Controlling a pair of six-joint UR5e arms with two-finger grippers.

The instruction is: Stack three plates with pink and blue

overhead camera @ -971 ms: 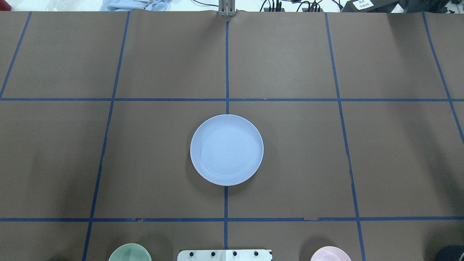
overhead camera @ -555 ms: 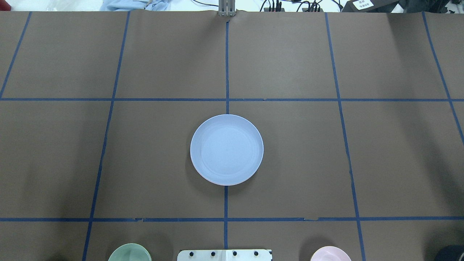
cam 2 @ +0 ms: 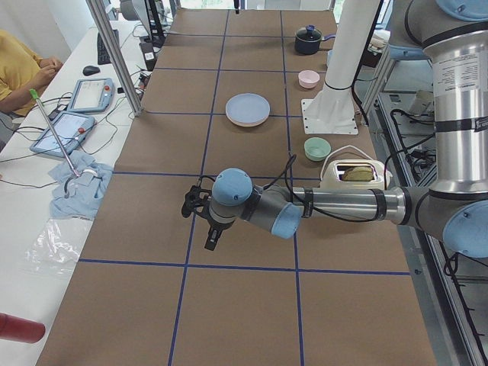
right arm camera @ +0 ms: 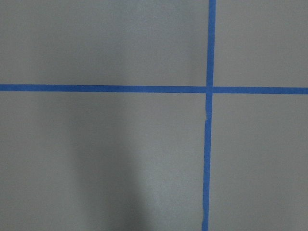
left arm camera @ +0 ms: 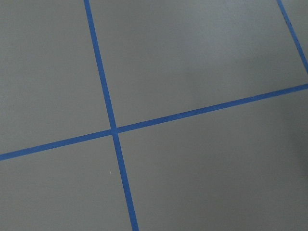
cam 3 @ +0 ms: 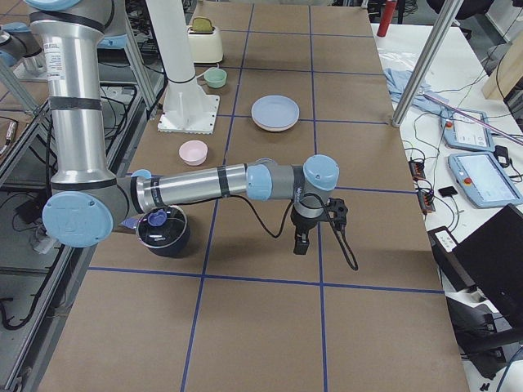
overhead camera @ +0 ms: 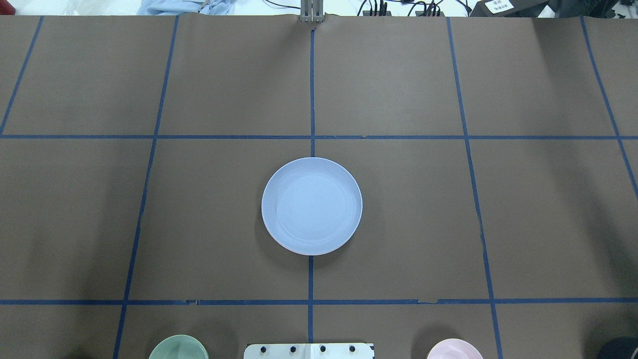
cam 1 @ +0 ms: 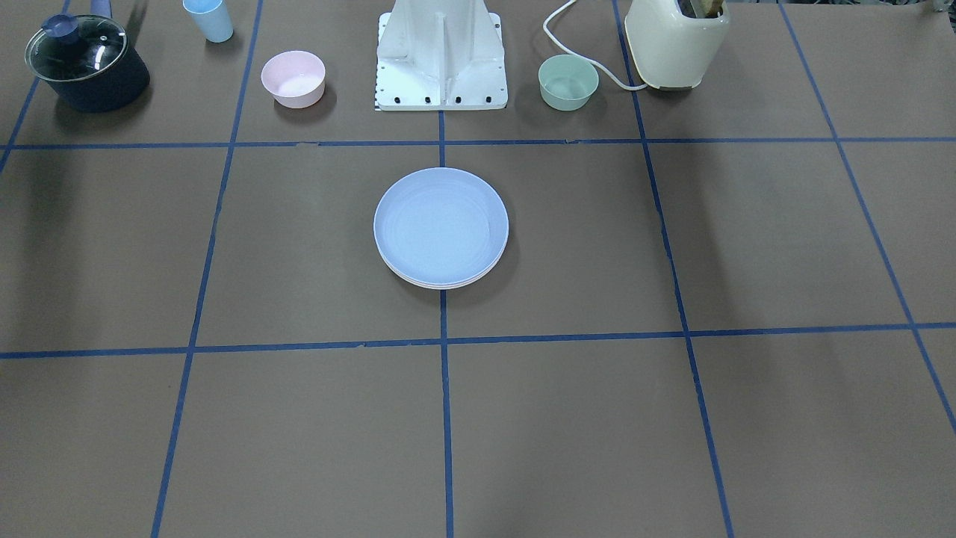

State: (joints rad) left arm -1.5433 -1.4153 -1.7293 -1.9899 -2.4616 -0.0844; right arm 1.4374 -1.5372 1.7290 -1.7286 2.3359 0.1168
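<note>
At the centre of the table, the three plates are sitting stacked, blue on top. Your left hand and right hand are hanging well apart from them; spread or not, you cannot tell.

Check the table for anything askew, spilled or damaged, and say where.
Nothing stands out. The plate stack sits level at the middle of the table, light blue plate on top. The pink bowl and green bowl stand upright; nothing is spilled. Only the blue tape shows small nicks.
</note>
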